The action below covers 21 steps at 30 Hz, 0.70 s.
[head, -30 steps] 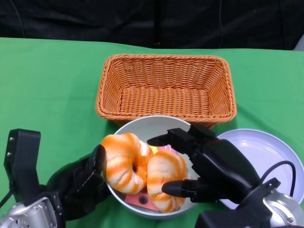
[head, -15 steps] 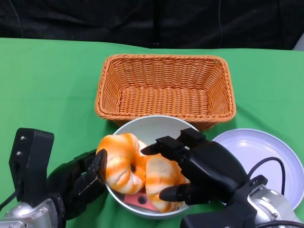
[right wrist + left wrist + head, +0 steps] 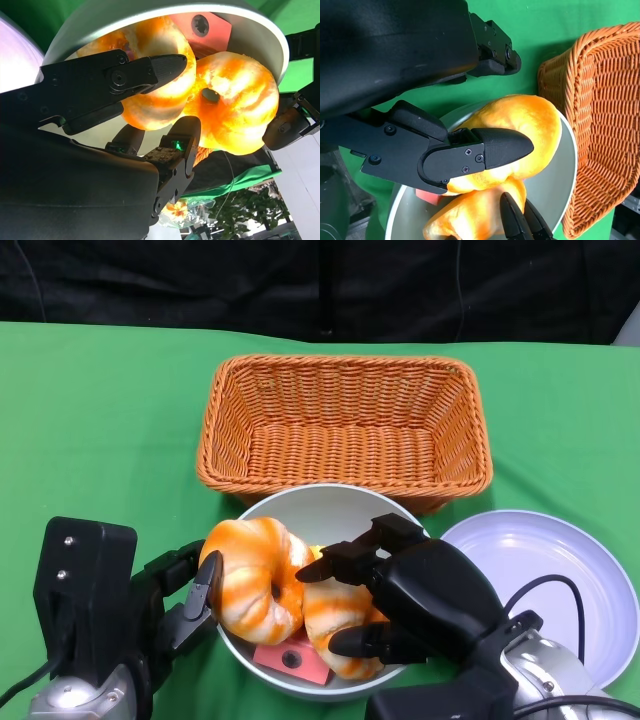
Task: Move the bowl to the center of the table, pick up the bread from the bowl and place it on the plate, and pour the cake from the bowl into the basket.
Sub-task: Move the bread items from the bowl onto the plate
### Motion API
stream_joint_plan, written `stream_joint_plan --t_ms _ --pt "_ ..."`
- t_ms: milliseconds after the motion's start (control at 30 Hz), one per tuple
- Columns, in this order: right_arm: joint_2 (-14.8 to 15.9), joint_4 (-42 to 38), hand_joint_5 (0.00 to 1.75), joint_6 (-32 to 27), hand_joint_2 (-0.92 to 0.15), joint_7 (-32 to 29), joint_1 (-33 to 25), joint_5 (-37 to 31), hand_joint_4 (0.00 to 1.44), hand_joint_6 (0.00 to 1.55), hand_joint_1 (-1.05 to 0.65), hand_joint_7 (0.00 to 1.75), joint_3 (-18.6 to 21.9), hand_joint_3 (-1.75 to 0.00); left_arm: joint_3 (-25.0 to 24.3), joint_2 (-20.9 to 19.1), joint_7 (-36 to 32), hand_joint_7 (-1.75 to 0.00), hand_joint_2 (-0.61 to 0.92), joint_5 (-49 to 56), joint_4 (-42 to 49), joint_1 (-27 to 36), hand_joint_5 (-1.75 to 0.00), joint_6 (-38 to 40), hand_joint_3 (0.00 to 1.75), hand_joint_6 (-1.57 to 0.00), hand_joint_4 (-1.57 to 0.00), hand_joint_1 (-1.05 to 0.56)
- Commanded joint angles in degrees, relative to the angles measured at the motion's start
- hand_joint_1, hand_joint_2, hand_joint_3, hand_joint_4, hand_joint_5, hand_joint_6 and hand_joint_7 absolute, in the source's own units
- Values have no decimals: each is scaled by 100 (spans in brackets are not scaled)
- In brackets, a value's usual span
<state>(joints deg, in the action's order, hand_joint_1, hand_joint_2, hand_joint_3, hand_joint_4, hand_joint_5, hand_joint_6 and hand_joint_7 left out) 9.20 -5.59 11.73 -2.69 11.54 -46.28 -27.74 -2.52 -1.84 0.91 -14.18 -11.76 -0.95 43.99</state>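
From my head camera, the bowl (image 3: 322, 512) sits right up against the near wall of the basket (image 3: 345, 426), and my own hands cover a good chunk of it: only the far inside wall and a bit of near rim show. My right hand (image 3: 400, 590) is open around one bread (image 3: 335, 625), fingers on top and thumb below, so most of that roll is hidden; it's glossy, puffy, orange-and-white streaked. My left hand (image 3: 185, 602) is at the bowl's left edge with a fingertip pressed on the other bread (image 3: 250, 575), a ring shape with a dark hole, but I can't tell from here whether that hand really grips anything. A flat pink cake (image 3: 292, 661) with a small round hole peeks out underneath, mostly buried. The smooth white plate (image 3: 565, 570) is just right of the bowl, partly cut by my forearm. The basket is woven orange wicker, rectangular. The right wrist view is tilted, showing my fingers (image 3: 125, 75) open around the roll, with the ring bread (image 3: 240, 107) beside it and a corner of the cake (image 3: 200, 25) against the bowl wall. The left wrist view shows one finger (image 3: 485, 150) lying on the ring bread (image 3: 520, 130) inside the grey rim, wicker alongside; the lower roll is cut off.
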Motion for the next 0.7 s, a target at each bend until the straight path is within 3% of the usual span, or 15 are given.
stream_joint_plan --t_ms 33,233,267,300,333,400,533,700 --pt "30 -79 103 9 -92 -170 15 -2 41 55 -37 58 -20 -17 -86 -17 -81 -3 92 81 -57 64 -74 -30 66 -32 0 -70" --pt "45 -116 114 60 -90 -338 30 10 48 61 -33 64 -48 -21 -115 14 -49 -3 92 113 -63 66 -75 -19 66 -32 0 -70" --pt "23 -237 114 388 -90 -743 36 64 48 61 -33 64 -17 -21 -148 34 -48 -3 92 87 -53 60 -75 -14 65 -32 0 -70" --pt "5 -347 150 661 -65 -1072 47 109 78 72 -24 127 9 -74 -174 50 -45 -3 92 66 -42 53 -74 -9 65 -32 0 -70" --pt "-4 -450 162 883 -50 -1332 66 140 90 75 -21 150 27 -104 -187 53 -27 -3 92 55 -29 51 -74 -19 65 -32 0 -69" --pt "-2 -593 172 1094 -36 -1564 107 153 99 77 -19 170 35 -131 -195 53 -2 -3 92 57 -18 50 -73 -32 66 -32 0 -69" --pt "8 -696 174 1263 -28 -1685 149 199 103 77 -21 174 68 -147 -219 78 8 -2 92 55 -22 46 -72 -19 66 -31 0 -69" --pt "-55 -618 175 1476 -24 -1898 114 298 106 80 -22 175 158 -153 -236 101 1 -2 92 60 -20 34 -72 -9 66 -32 0 -69"
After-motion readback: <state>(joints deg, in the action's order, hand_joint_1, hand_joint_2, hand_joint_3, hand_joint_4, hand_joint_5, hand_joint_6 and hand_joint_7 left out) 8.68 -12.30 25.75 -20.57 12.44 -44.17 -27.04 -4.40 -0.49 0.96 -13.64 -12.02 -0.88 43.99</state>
